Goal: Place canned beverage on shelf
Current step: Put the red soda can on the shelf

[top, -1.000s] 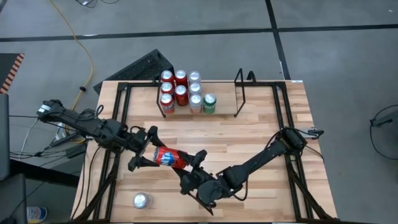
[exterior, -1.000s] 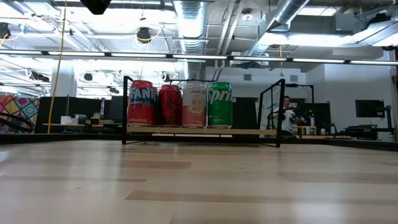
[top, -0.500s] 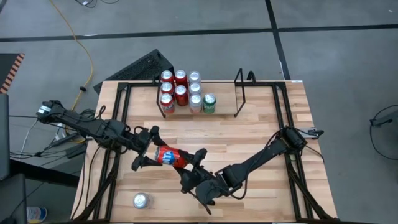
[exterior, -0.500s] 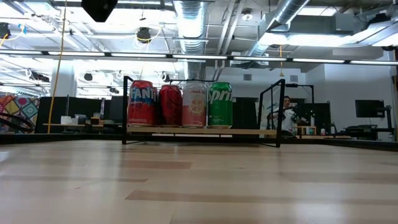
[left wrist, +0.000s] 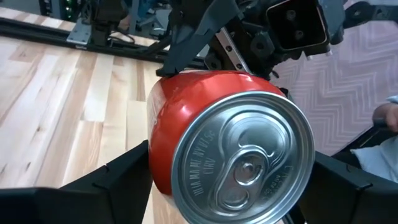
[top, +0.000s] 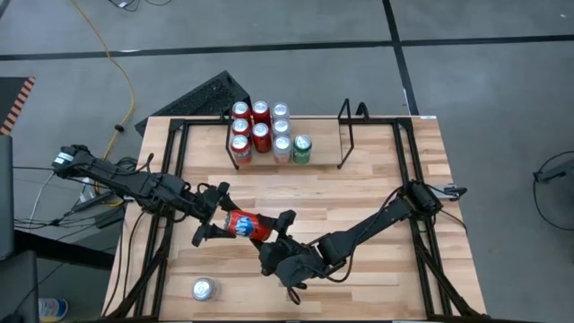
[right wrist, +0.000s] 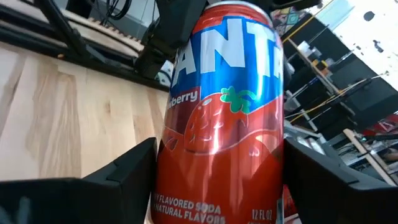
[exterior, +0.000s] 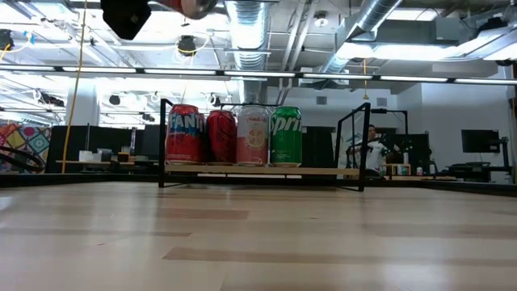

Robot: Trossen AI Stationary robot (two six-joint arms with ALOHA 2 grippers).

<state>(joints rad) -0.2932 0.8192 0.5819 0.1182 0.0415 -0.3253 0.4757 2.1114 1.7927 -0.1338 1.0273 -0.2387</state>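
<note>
1. So a red strawberry Fanta can [top: 244, 225] is up in the air above the middle of the wooden tabletop [top: 377, 193], lying on its side between the two arms.
2. Left gripper [top: 212, 215] has its jaws spread wide around the can's silver top end. They sit either side of it, but I can't tell if they really grip.
3. Right gripper [top: 280, 244] is at the other end, jaws also wide, flanking the can body. Can't tell whether it holds either.
4. The shelf [top: 291, 135], a low black wire rack, sits at the far edge of the tabletop, well apart from the can.
5. Its left part carries nine upright cans, a green Sprite can [top: 302, 149] rightmost. The right part is bare.
6. One more silver-topped can [top: 203, 289] stands alone near the front left corner.
</note>
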